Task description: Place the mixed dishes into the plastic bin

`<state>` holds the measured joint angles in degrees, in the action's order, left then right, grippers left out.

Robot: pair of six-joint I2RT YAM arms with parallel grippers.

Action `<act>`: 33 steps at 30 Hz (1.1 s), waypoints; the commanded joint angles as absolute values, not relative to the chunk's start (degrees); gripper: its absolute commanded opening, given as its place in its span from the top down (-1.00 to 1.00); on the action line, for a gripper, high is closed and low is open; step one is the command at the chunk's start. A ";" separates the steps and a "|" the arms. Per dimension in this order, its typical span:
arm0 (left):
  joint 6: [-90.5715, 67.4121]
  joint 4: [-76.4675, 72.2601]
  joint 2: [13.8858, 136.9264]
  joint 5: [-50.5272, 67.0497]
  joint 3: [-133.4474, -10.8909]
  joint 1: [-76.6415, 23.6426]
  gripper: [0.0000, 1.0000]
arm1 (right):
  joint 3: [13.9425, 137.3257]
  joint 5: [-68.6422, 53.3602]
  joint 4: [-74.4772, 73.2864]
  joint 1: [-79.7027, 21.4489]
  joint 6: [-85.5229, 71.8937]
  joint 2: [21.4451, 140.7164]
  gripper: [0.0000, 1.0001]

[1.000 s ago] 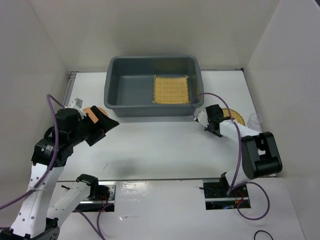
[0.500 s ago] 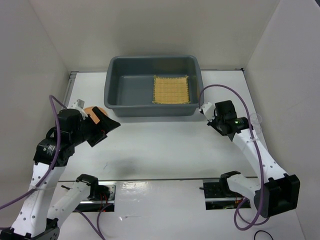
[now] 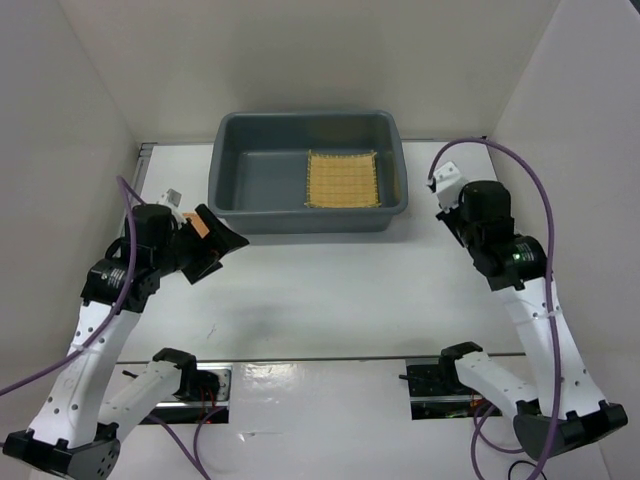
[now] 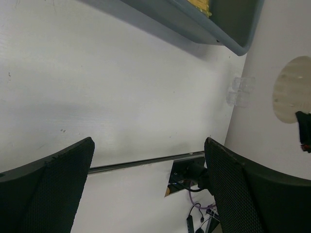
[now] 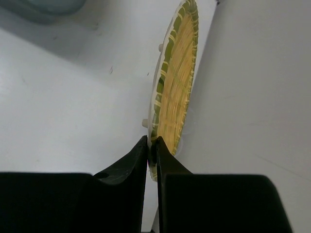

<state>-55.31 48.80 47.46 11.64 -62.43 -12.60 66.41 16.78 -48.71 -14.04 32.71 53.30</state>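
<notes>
The plastic bin [image 3: 245, 175] stands at the back middle, and the square yellow slatted mat [image 3: 342, 180] lies flat in its right half. My right gripper [image 5: 151, 143] is shut on the rim of the round pale-yellow woven disc [image 5: 177, 82] and holds it on edge above the table. In the top view the right gripper [image 3: 452, 190] is just right of the bin. The left wrist view shows the disc's pale back [image 4: 291, 90]. My left gripper [image 4: 148, 145] is open and empty, left of the bin's front corner [image 3: 212, 245]. A small orange patch [image 3: 201, 228] shows beside it.
A clear plastic cup [image 4: 240, 91] stands by the right wall. White walls close in the table on the left, back and right. The bin's corner shows in the left wrist view [image 4: 228, 34] and the right wrist view [image 5: 43, 7].
My right arm has lifted the woven disc off the table at the right and risen toward the bin's right end. My left gripper has shifted slightly right and back.
</notes>
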 commanded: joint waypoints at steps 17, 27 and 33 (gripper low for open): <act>-52.82 44.21 46.50 13.71 -60.82 -12.30 -1.00 | 79.19 19.51 -22.34 -31.54 50.26 72.32 1.00; -56.07 48.68 40.52 12.66 -57.74 -12.30 -1.00 | 83.06 16.26 -11.79 -33.39 53.25 90.33 1.00; -57.22 50.44 38.32 12.66 -56.07 -12.30 -1.00 | 85.33 15.03 -7.12 -35.24 54.76 99.21 1.00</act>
